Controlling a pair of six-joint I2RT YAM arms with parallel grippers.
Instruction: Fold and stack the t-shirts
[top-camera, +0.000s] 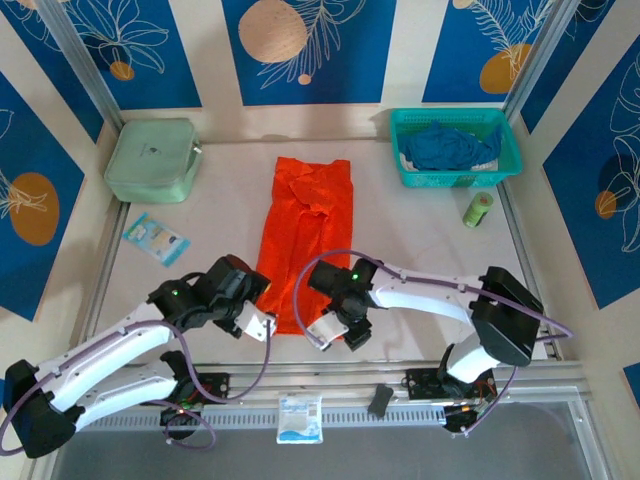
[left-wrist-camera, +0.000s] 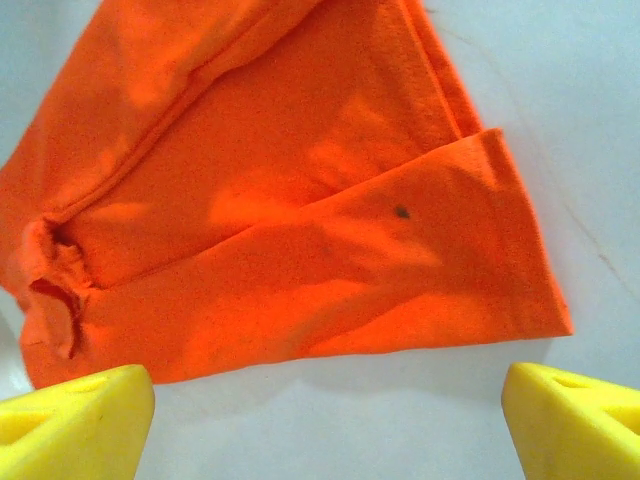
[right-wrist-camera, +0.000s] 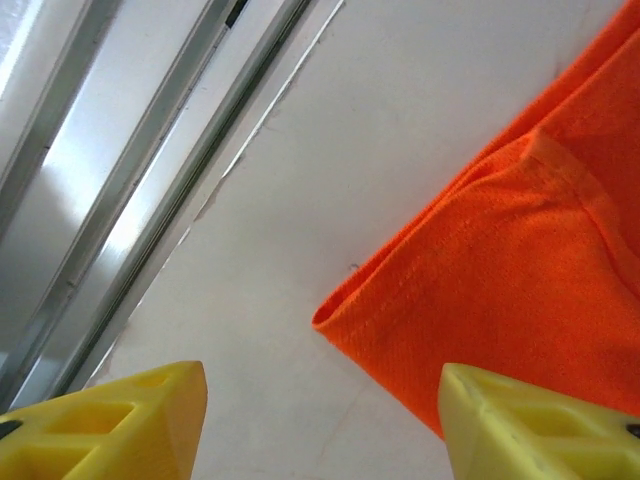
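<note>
The orange t-shirt (top-camera: 305, 235) lies folded into a long strip down the middle of the table. Its near hem sits between my two grippers. My left gripper (top-camera: 262, 325) hovers at the hem's left corner. In the left wrist view the orange cloth (left-wrist-camera: 300, 200) lies just beyond the open left gripper (left-wrist-camera: 330, 425), with bare table between the yellow fingertips (left-wrist-camera: 75, 420). My right gripper (top-camera: 325, 335) is at the hem's right corner. There the folded orange corner (right-wrist-camera: 520, 280) lies ahead of the open right gripper (right-wrist-camera: 325, 425), nothing gripped. The dark blue t-shirt (top-camera: 445, 148) lies bunched in the basket.
The teal mesh basket (top-camera: 455, 180) stands at the back right, with a small green roll (top-camera: 478, 209) beside it. A pale green zip case (top-camera: 152, 160) sits back left, a small packet (top-camera: 155, 238) below it. The metal rail (right-wrist-camera: 120, 180) runs along the table's near edge.
</note>
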